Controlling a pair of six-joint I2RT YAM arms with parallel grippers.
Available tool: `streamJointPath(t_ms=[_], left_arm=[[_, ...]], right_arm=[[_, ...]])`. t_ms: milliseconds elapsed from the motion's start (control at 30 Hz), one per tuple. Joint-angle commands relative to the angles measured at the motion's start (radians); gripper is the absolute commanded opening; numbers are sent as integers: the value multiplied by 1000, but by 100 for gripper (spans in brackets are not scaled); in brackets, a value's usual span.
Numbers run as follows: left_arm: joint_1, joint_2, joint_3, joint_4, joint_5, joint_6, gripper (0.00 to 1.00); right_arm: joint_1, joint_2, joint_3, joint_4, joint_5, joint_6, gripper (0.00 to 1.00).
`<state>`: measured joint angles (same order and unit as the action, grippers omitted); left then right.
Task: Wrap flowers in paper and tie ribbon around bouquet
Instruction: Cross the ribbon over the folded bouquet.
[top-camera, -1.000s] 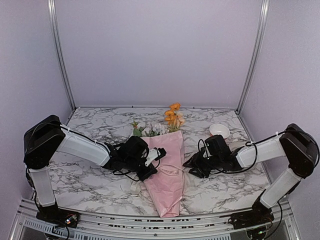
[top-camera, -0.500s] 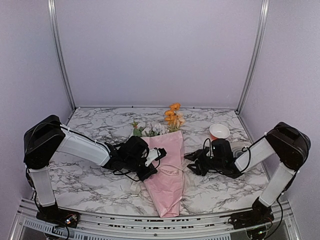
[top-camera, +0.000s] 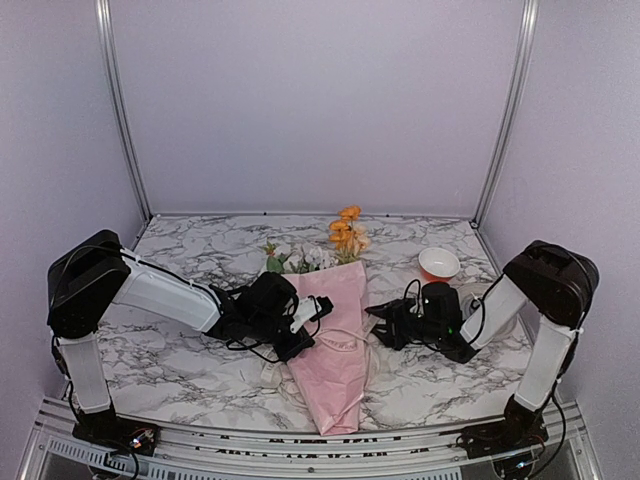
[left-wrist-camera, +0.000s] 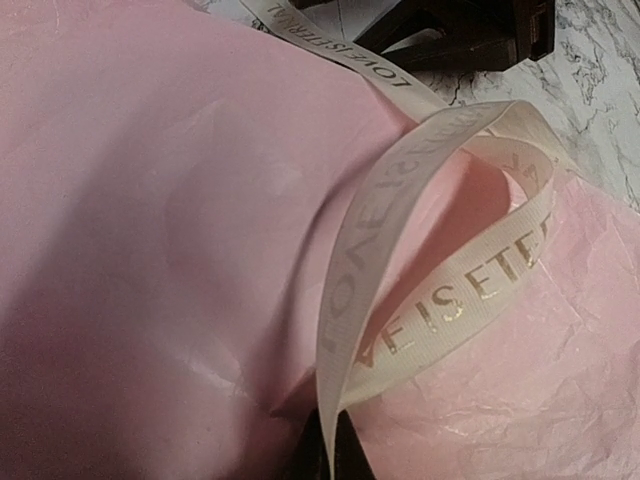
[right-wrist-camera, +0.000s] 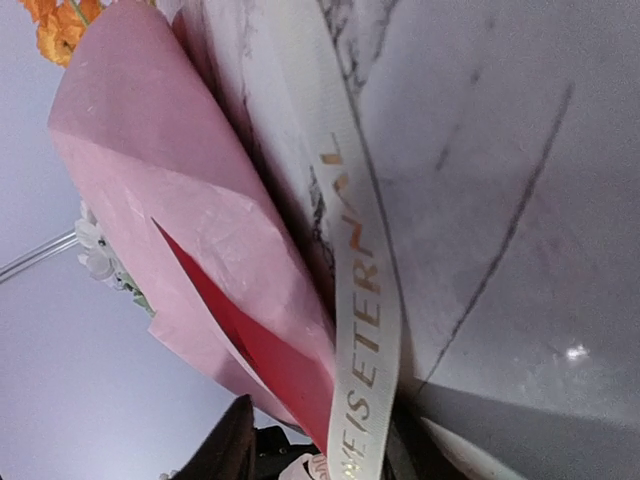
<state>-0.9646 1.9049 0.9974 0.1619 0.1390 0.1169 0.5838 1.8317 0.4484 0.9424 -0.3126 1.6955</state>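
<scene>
The bouquet (top-camera: 335, 345) is lying mid-table (top-camera: 190, 370), with its flowers (top-camera: 347, 233) pointing away from the arms. The ribbon (left-wrist-camera: 420, 300) is looping over the paper (left-wrist-camera: 150, 200), and the clenched left gripper (left-wrist-camera: 330, 455) is pinching it. The right gripper (top-camera: 378, 328) is sitting just beside the bouquet's right edge; I cannot tell its grip.

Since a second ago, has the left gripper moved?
No. In the top view the left gripper keeps the same spot over the left edge of the paper, unchanged against the veining of the table.
</scene>
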Motion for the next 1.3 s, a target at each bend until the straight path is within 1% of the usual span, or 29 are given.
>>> streamJointPath(t_ms=[0,133,200,233,333,400,500,600,700,800,833,867,900,933,1000,1100,1233,1267], left_arm=[[-6,20,-14,-146,-14,13,0],[-6,27,-11,-151,-15,16,0],[-6,27,-11,-153,-17,19,0],[-6,28,-11,-153,-18,19,0],[-6,28,-11,-154,-17,19,0],[-6,25,-11,-156,-18,19,0],[-6,18,-13,-155,-18,20,0],[-5,18,-16,-148,-18,18,0],[-5,17,-17,-148,-13,13,0],[-3,16,-17,-143,-5,9,0],[-2,17,-17,-141,2,7,0],[1,19,-16,-137,11,3,0],[4,22,-14,-134,24,-3,0],[10,23,-13,-131,35,-8,0],[22,25,-15,-121,58,-19,0],[44,25,-25,-94,91,-40,0],[63,24,-35,-57,125,-71,0],[65,26,-33,-55,126,-75,0]], right_arm=[[-14,14,27,-14,25,22,32],[-24,44,23,58,21,47,10],[-25,50,16,84,26,53,1],[-26,47,14,84,31,49,0],[-33,16,12,52,41,12,0],[-35,-28,30,-17,51,-47,0],[-35,-117,80,-216,65,-165,0],[-36,-228,125,-424,119,-263,0],[-35,-328,170,-568,189,-358,0],[-25,-389,271,-679,207,-530,0],[-12,-398,317,-716,211,-605,0],[4,-401,366,-757,208,-725,0],[24,-401,410,-794,190,-806,0],[40,-400,439,-810,142,-865,0],[70,-398,451,-788,19,-916,0],[129,-368,447,-816,-103,-946,0],[220,-298,404,-762,-281,-903,0],[243,-280,398,-767,-298,-900,0]])
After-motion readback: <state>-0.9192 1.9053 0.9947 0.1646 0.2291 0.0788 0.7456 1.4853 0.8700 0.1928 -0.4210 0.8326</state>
